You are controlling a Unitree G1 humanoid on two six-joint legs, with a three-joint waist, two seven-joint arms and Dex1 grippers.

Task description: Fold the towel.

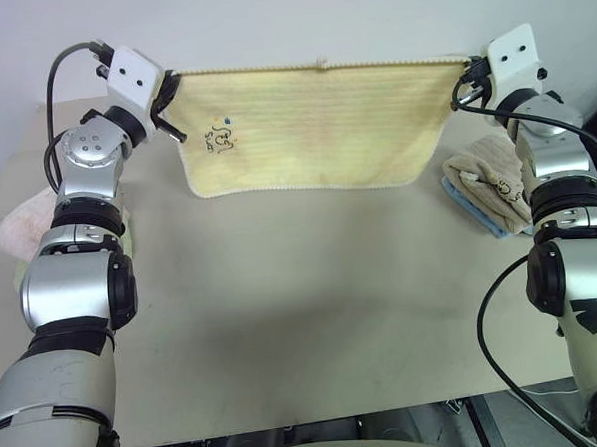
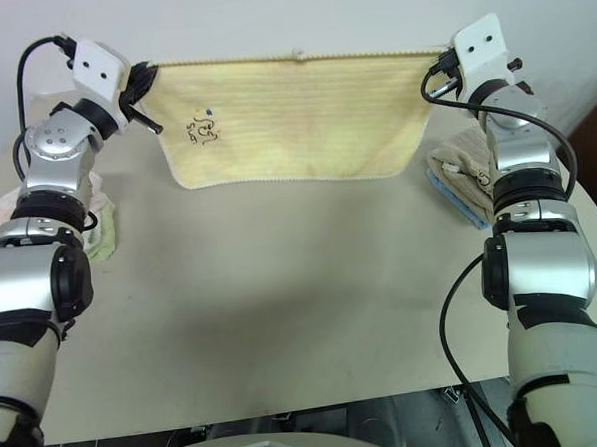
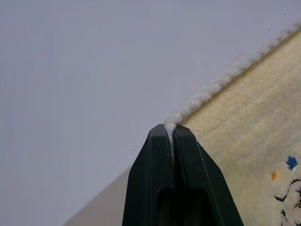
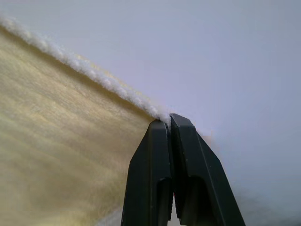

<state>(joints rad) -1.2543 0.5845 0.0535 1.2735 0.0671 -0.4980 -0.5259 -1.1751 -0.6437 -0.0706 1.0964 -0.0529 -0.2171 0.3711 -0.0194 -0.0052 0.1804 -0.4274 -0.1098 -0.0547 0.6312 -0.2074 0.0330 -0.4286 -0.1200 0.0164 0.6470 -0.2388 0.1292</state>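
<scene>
The towel [image 1: 313, 123], pale yellow with a whitish piped edge and a small dark embroidered mark, hangs stretched flat between my two grippers above the far side of the table. My left gripper [image 1: 171, 85] is shut on its upper left corner; the wrist view shows the piped edge [image 3: 207, 92] pinched between the left gripper's [image 3: 171, 129] black fingers. On the other side, my right gripper [image 1: 468, 69] is shut on the upper right corner, the piping [image 4: 94, 75] clamped at that right gripper's [image 4: 168, 120] fingertips. The towel's lower edge hangs free just above the tabletop.
The beige table [image 1: 313, 313] spreads bare under the hanging towel. A tan folded towel [image 1: 491, 178] lies on a blue cloth [image 1: 473, 209] at the right edge. A pink folded towel [image 1: 23, 228] lies at the left edge. A white wall stands behind.
</scene>
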